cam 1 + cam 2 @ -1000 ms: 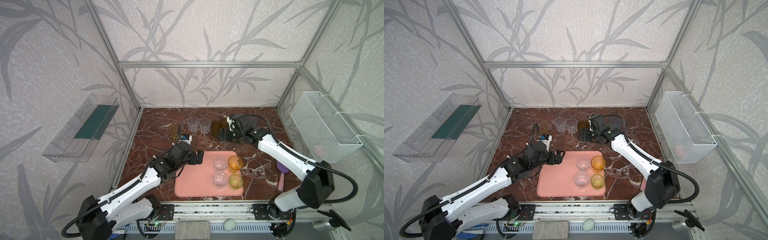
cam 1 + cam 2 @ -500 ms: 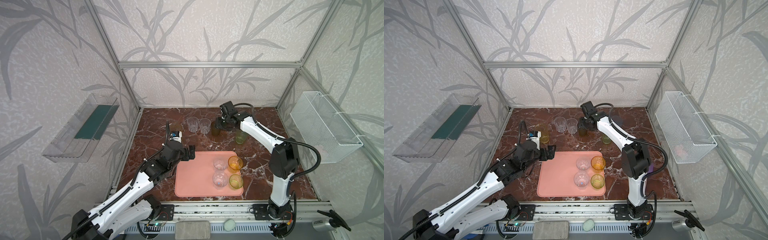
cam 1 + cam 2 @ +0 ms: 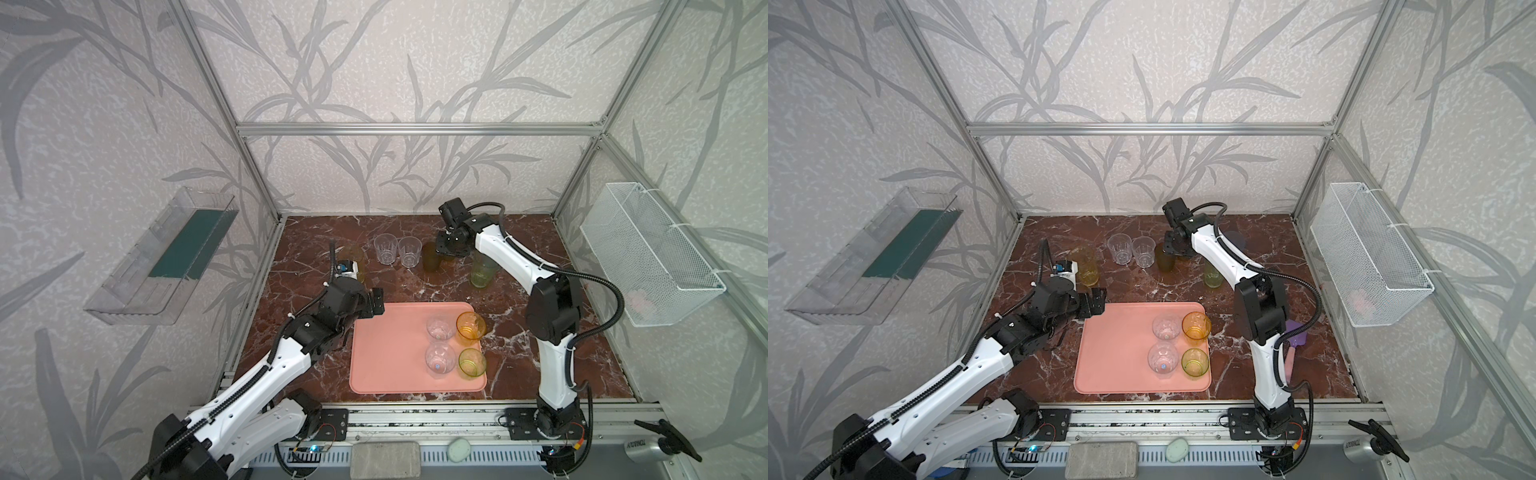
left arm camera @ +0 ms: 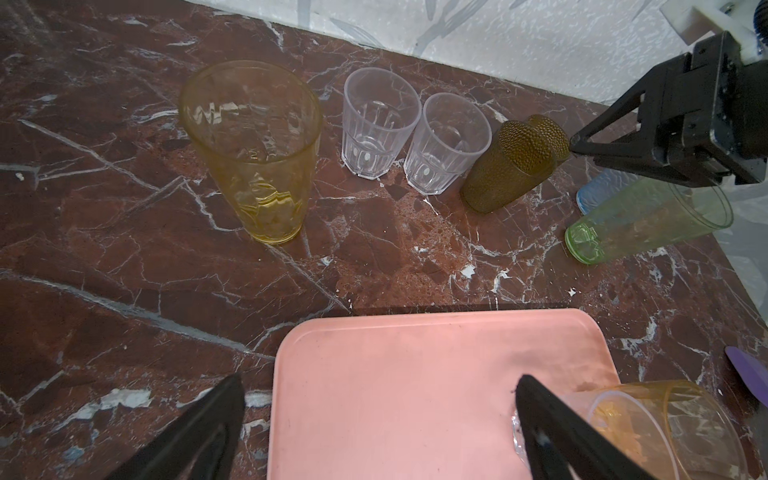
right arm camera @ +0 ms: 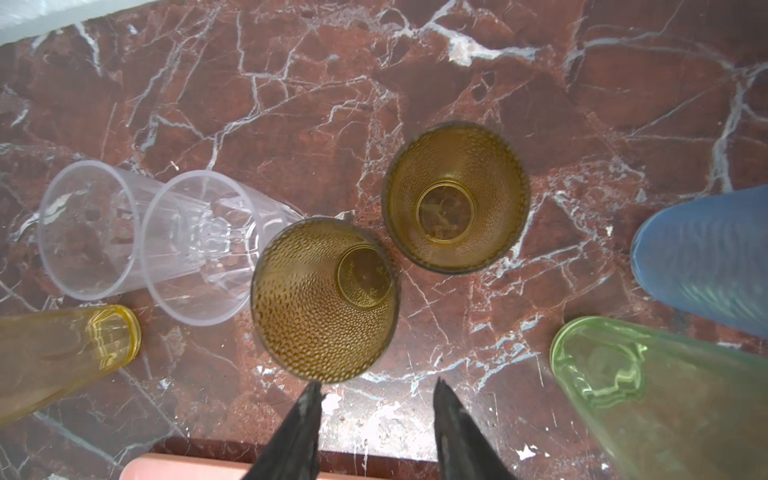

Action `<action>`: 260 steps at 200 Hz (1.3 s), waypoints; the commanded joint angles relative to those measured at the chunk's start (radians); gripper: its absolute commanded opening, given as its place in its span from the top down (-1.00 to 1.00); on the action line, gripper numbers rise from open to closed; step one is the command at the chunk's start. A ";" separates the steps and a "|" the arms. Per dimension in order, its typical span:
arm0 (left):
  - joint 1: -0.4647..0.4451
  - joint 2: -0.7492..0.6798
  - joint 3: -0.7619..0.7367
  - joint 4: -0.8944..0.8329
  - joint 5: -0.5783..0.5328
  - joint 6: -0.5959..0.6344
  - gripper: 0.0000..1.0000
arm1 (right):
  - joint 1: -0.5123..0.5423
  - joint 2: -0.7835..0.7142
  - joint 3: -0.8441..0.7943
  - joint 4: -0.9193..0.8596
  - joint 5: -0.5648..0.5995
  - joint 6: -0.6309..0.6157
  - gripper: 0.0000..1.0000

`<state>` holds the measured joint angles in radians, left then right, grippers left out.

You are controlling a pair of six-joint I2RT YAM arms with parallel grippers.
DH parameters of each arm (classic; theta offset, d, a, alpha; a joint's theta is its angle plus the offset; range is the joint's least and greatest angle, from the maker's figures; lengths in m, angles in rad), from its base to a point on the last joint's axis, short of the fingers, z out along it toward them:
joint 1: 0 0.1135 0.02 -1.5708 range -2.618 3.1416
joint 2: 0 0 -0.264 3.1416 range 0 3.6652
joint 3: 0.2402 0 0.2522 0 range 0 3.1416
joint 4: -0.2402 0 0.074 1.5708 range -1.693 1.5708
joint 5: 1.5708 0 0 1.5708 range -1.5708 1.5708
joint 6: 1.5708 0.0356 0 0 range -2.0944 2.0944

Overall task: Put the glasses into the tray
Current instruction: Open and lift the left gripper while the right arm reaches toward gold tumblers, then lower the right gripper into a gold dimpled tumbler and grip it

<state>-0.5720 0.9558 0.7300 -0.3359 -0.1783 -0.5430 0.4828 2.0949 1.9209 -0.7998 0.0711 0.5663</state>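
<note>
Tray [image 3: 386, 353] at front edge of counter [image 3: 513, 365], four glasses [image 3: 439, 360] on its right half. Left claw [image 4: 379, 384] released, spread wide over tray's far-left corner. Further back on counter: yellow glass [image 4: 253, 149], clear pair [image 4: 380, 120], amber pair [image 5: 324, 299], green glass [image 4: 644, 220], blue glass [image 5: 706, 253]. Right claw [image 5: 377, 384] by amber pair, closing, still empty.

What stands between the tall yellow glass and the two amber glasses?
Two clear faceted glasses, upright and side by side. The left wrist view shows them in a row with the tall yellow glass and the amber glasses.
</note>
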 commanded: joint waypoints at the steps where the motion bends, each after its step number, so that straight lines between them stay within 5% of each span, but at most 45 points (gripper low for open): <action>1: 0.007 -0.007 -0.005 -0.001 -0.004 -0.004 -0.98 | -0.008 0.029 0.042 -0.047 0.011 -0.013 0.11; 220: 0.014 -0.029 -0.029 0.028 0.006 -0.015 -0.99 | -0.023 0.174 0.179 -0.124 -0.019 -0.016 0.34; 260: 0.014 -0.031 -0.033 0.029 0.004 -0.018 -0.99 | -0.023 0.191 0.187 -0.130 -0.024 -0.014 0.58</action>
<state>-0.5655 0.9436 0.7113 -0.3191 -0.1699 -0.5465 0.4656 2.2623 2.0678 -0.8978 0.0467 0.5518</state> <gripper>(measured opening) 0.993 0.246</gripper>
